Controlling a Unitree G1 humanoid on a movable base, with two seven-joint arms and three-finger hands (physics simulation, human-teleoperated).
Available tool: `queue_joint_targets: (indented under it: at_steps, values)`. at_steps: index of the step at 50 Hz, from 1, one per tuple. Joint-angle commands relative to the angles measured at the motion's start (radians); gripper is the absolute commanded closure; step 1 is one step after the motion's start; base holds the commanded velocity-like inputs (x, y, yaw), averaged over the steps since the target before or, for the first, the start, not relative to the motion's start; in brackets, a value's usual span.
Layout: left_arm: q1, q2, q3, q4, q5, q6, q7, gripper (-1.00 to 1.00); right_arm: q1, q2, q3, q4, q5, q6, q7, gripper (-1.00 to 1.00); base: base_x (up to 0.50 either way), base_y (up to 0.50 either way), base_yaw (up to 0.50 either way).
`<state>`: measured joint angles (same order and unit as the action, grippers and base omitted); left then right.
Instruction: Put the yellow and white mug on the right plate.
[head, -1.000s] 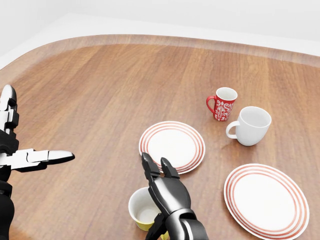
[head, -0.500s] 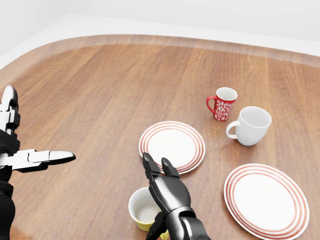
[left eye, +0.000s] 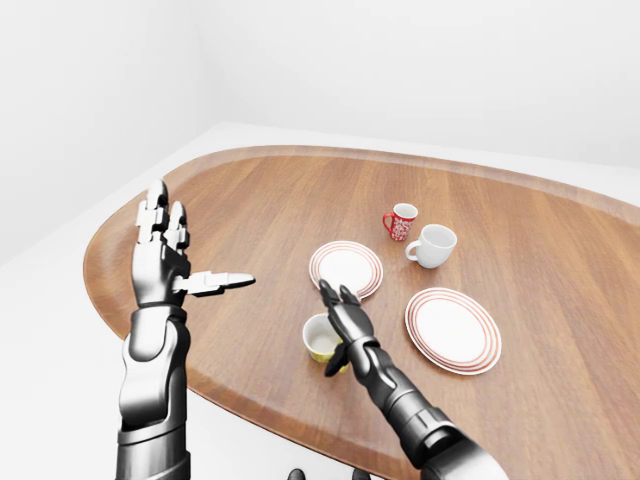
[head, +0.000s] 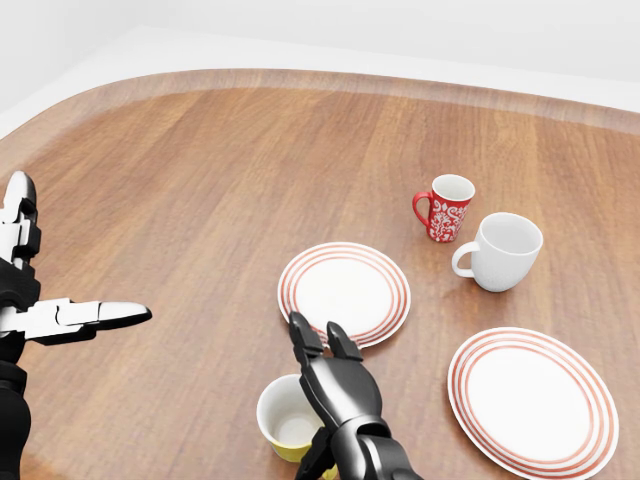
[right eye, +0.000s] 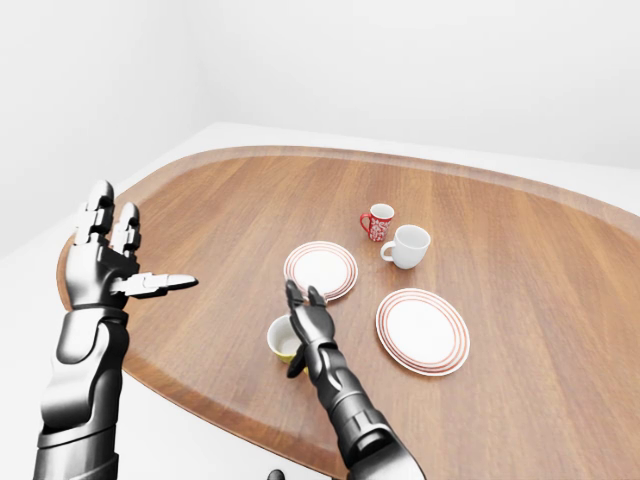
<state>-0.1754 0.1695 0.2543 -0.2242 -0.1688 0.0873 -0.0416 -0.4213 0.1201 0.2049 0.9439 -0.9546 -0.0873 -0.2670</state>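
Observation:
The yellow and white mug stands upright near the bottom edge of the head view, just below the left plate. My right hand is open, its fingers stretched up along the mug's right side and its thumb low by the mug; the fingers do not close round it. The right plate, white with red rings, lies empty at the lower right, apart from the mug. My left hand is open and raised at the left, holding nothing.
A second red-ringed plate lies just above the mug. A red patterned mug and a plain white mug stand above the right plate. The wooden table's curved edge runs at the left.
My right hand has slid slightly toward the bottom of the head view beside the mug. The mug, the plates and my left hand have not moved.

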Motion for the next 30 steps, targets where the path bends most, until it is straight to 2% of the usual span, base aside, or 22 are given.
queue_joint_targets:
  at_steps: [1, 15, 16, 17, 18, 30]
  values:
    - [0.001, 0.0, 0.0, 0.0, 0.001, 0.0, -0.001, -1.0, -0.008, 0.002, -0.001, 0.033, 0.0, 0.0, -0.015, -1.0, 0.0, 0.0, 0.0]
    - [0.0, -0.001, -0.002, 0.008, 0.003, 0.0, -0.001, -1.0, -0.004, 0.0, -0.002, 0.029, 0.001, 0.0, -0.012, -1.0, 0.0, 0.0, 0.0]
    - [0.0, -0.001, -0.002, 0.006, 0.002, 0.0, -0.001, -1.0, -0.01, -0.001, -0.003, 0.04, 0.003, 0.0, -0.016, 0.21, 0.0, 0.0, 0.0]
    - [0.0, -0.001, -0.002, 0.005, 0.002, 0.0, -0.001, -1.0, -0.014, -0.001, -0.004, 0.048, 0.003, 0.0, -0.021, 0.89, 0.0, 0.0, 0.0]
    - [0.001, -0.001, -0.002, 0.003, 0.002, 0.0, -0.001, -1.0, -0.015, -0.002, -0.004, 0.051, 0.001, 0.0, -0.023, 1.0, 0.0, 0.0, 0.0]
    - [0.0, -0.002, -0.003, 0.011, 0.004, 0.0, -0.002, -1.0, -0.013, -0.004, -0.006, 0.032, 0.003, 0.0, -0.017, 1.0, 0.0, 0.0, 0.0]
